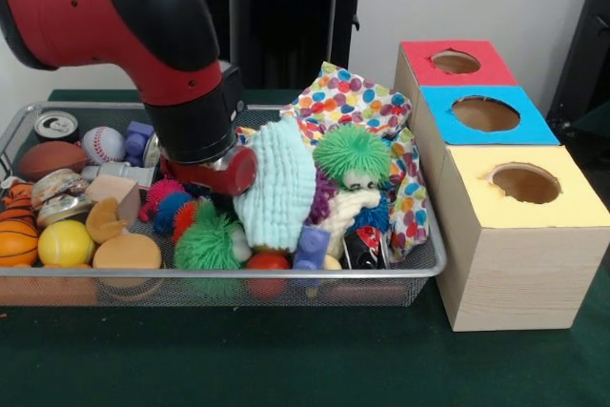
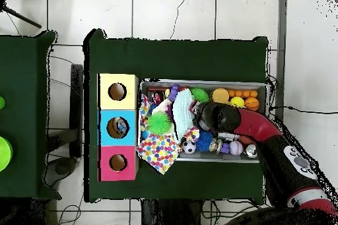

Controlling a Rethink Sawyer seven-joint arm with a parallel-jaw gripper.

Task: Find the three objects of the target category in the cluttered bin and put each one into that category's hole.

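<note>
Table: green cloth, nearest the camera, carrying the bin and the boxes.
Arm: red and black, reaching down into the middle of the bin; in the overhead view it crosses the bin's lower right corner.
Bin: wire mesh tray, crowded with toys, left of the boxes in the front view.
Boxes: three in a row touching each other, each with a round hole on top; yellow box closest, blue box in the middle, red box farthest.
Cloth: white with coloured dots, bunched at the bin's end next to the boxes and hanging over the rim.
Mitt: pale blue knit, upright in the bin's middle, just beside the arm's wrist.
Gripper: sunk among the toys behind a red part of the wrist; fingers hidden, so I cannot tell whether they are spread or pressed together.
Fuzzy balls: green one on top near the cloth, another green one at the front rim.
Sport balls: football, baseball, basketball and yellow ball, all at the bin's end away from the boxes.
Can: far corner, top facing up.
</note>
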